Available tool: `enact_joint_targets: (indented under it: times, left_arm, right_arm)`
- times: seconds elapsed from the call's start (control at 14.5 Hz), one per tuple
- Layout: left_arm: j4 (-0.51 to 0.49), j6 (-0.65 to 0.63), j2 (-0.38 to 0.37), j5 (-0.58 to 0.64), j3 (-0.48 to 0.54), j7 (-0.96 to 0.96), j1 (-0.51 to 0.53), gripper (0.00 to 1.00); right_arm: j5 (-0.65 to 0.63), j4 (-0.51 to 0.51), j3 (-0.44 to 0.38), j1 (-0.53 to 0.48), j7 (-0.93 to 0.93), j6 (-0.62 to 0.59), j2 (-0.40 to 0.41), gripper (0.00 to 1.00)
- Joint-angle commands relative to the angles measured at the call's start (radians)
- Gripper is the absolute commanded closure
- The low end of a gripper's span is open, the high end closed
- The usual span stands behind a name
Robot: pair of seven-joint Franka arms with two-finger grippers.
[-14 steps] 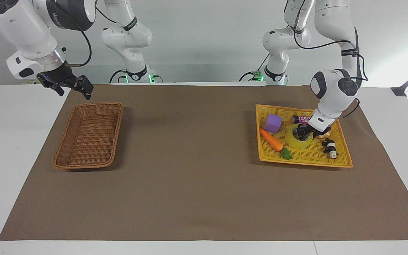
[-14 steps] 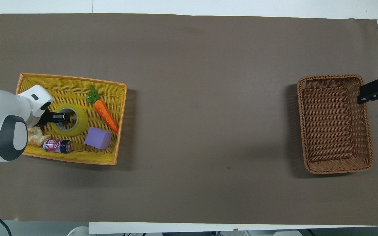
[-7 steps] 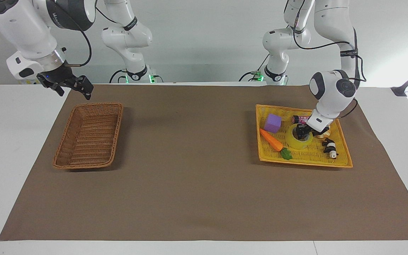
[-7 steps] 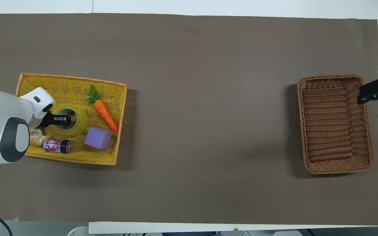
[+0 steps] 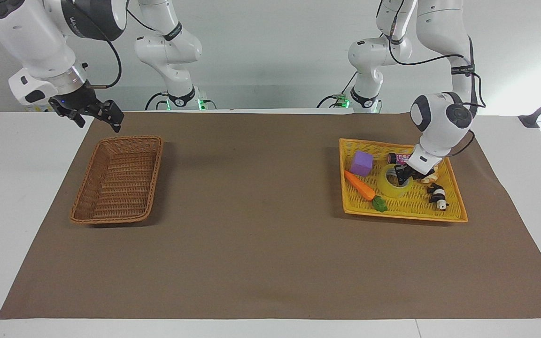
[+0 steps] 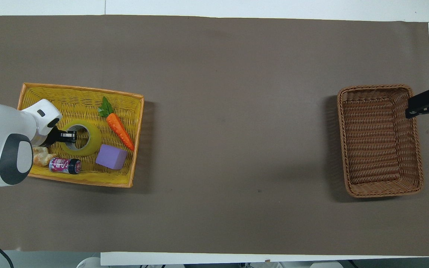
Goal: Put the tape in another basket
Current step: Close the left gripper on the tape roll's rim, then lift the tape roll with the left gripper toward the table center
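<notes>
The yellow tape (image 5: 391, 189) lies flat in the yellow-orange mesh basket (image 5: 402, 213), between the carrot and a small can. In the overhead view the tape (image 6: 92, 139) shows its white core. My left gripper (image 5: 403, 175) is down on the tape, one finger in the core and one outside the wall, shut on it; it also shows in the overhead view (image 6: 66, 136). The brown wicker basket (image 5: 156, 173) stands empty at the right arm's end of the table, also seen from overhead (image 6: 380, 88). My right gripper (image 5: 93, 114) hangs open over the basket and waits.
In the mesh basket (image 6: 80, 89) lie a purple cube (image 6: 111, 156), a toy carrot (image 6: 119, 128), a small can (image 6: 64, 165), a bread-like piece (image 6: 42, 156) and a black-and-white toy (image 5: 438, 196). A brown mat (image 5: 261, 244) covers the table between the baskets.
My left gripper has drawn its fingers in on the tape's wall and shifted slightly; the tape has nudged a little. The right arm has not moved.
</notes>
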Motion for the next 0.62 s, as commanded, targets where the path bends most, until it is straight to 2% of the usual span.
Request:
enact_joint_targets:
  times: [0.0, 0.14, 0.28, 0.41, 0.55]
  left_arm:
    - [0.059, -0.057, -0.006, 0.007, 0.007, -0.012, -0.013, 1.00]
    - [0.232, -0.252, 0.004, 0.007, 0.007, -0.007, -0.011, 1.00]
    - [0.367, -0.360, 0.036, -0.004, 0.003, -0.021, -0.016, 1.00]
    - [0.418, -0.402, 0.026, -0.042, 0.002, -0.119, -0.063, 1.00]
    - [0.439, -0.392, 0.024, -0.097, -0.001, -0.281, -0.150, 1.00]
  right_arm:
    - [-0.012, -0.030, 0.006, -0.005, -0.019, 0.008, -0.026, 0.00]
    - [-0.012, -0.030, 0.006, -0.005, -0.019, 0.008, -0.026, 0.00]
    - [-0.012, -0.030, 0.005, -0.005, -0.019, 0.008, -0.026, 0.00]
    - [-0.012, -0.030, 0.006, -0.005, -0.019, 0.008, -0.026, 0.00]
    - [-0.012, -0.030, 0.006, -0.005, -0.019, 0.008, -0.026, 0.00]
